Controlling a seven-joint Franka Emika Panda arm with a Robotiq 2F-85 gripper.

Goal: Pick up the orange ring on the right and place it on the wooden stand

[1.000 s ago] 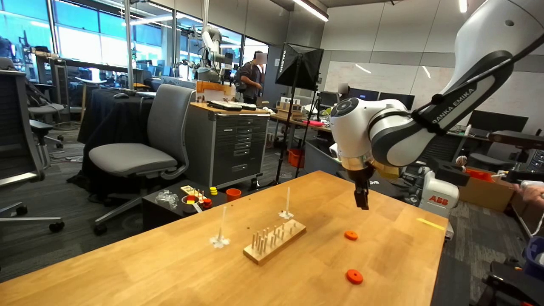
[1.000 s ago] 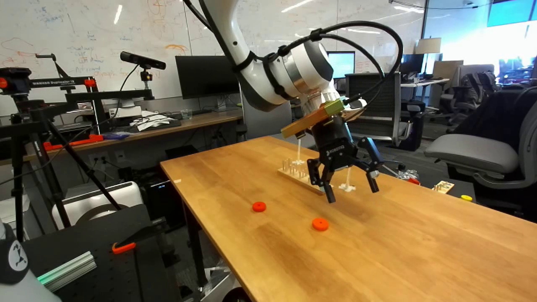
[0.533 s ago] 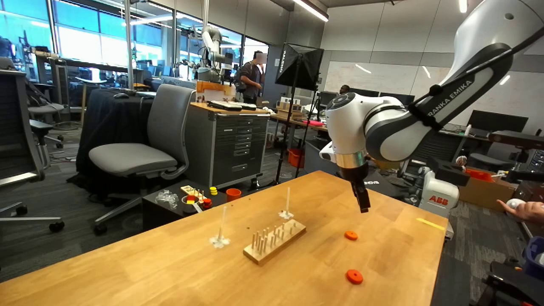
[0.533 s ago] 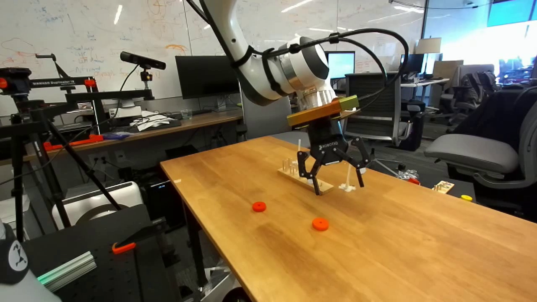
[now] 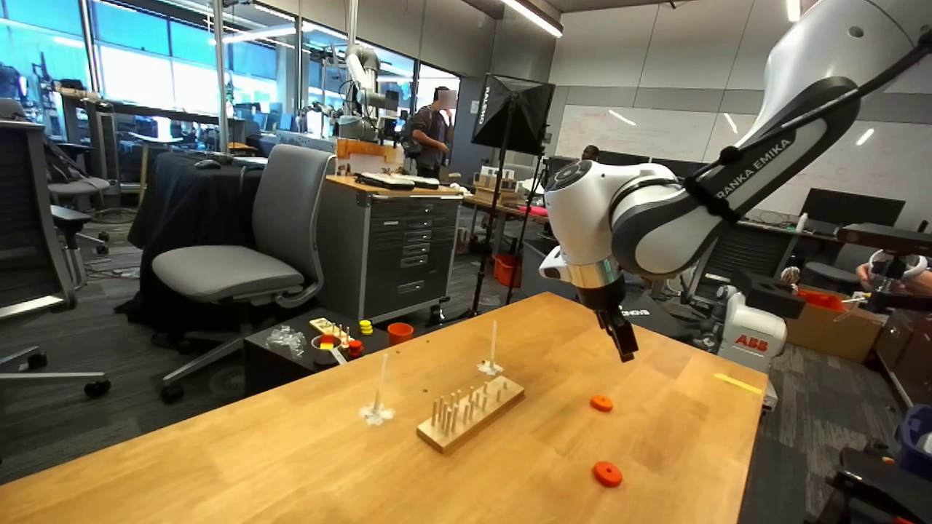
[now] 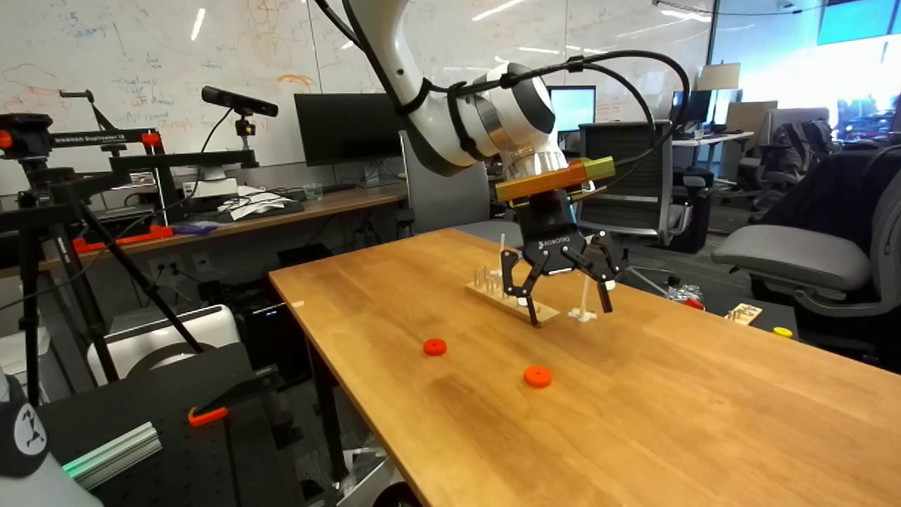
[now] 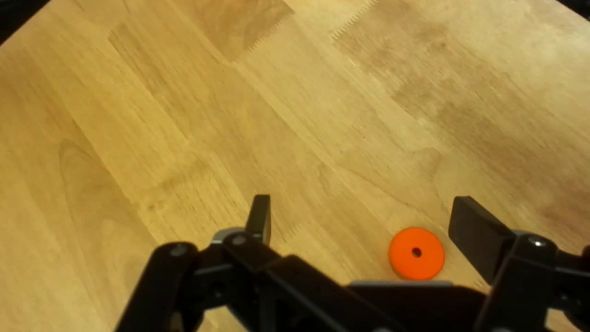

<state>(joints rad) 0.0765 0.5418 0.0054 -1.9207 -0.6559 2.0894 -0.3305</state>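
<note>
Orange ring (image 6: 538,377), right-hand one in an exterior view: small flat disc, dark hole at centre, lying flat on the worktop (image 6: 676,394). Wooden stand (image 5: 473,416), in an exterior view: on the worktop left of the ring, apart from it, long side slanting near left to far right. Pale rectangular plate; thin upright pegs, unequal in height.

Shows orange on the flat round ring (image 6: 538,380), a redder shade on the second flat ring (image 6: 434,349), pale tan on the pegged rectangular wooden stand (image 5: 477,421). Mixes honey with darker brown patches across the wooden tabletop (image 7: 286,115). Reads black on the two-fingered gripper (image 6: 571,317).
</note>
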